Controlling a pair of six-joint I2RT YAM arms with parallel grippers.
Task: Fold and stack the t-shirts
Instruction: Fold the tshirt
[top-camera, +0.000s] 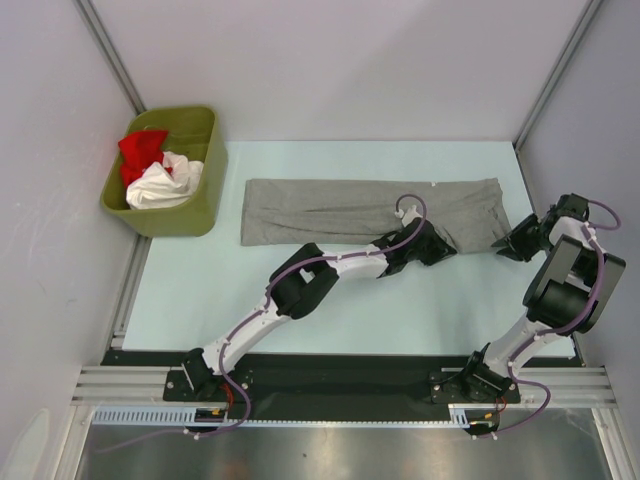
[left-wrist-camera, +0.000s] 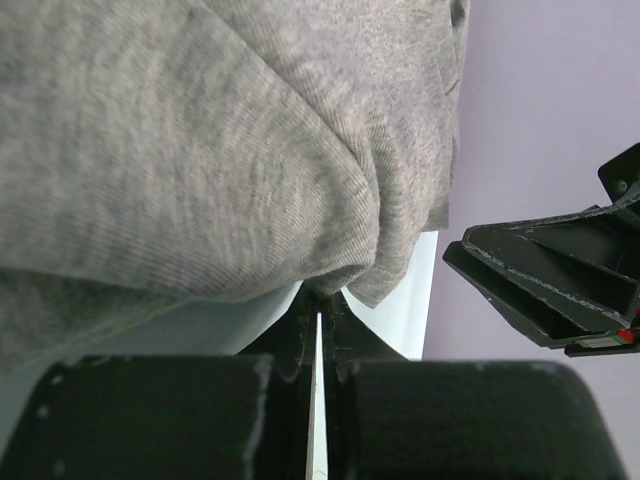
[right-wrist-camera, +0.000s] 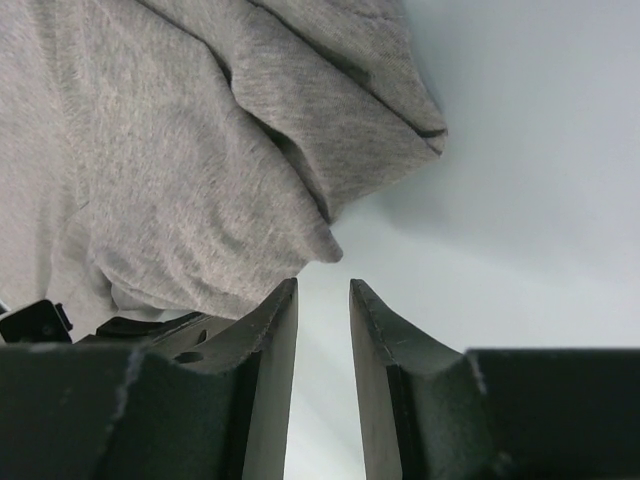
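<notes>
1. My left tool (top-camera: 445, 248) is closed, pinching the near edge of the grey t-shirt (top-camera: 330, 205). The shirt lies as a long folded strip on the desk (top-camera: 200, 290), stretching away to that tool's left.
2. My right tool (top-camera: 512, 245) shows a narrow gap with nothing in it; the shirt's end corner sits just ahead.
3. I judge this early: cross folds remain, and there is no stack yet.
4. The white t-shirt (top-camera: 165, 185) and red t-shirt (top-camera: 143, 150) sit crumpled in the bin (top-camera: 205, 215), well apart from both tools.
5. I can read no brand or writing.
</notes>
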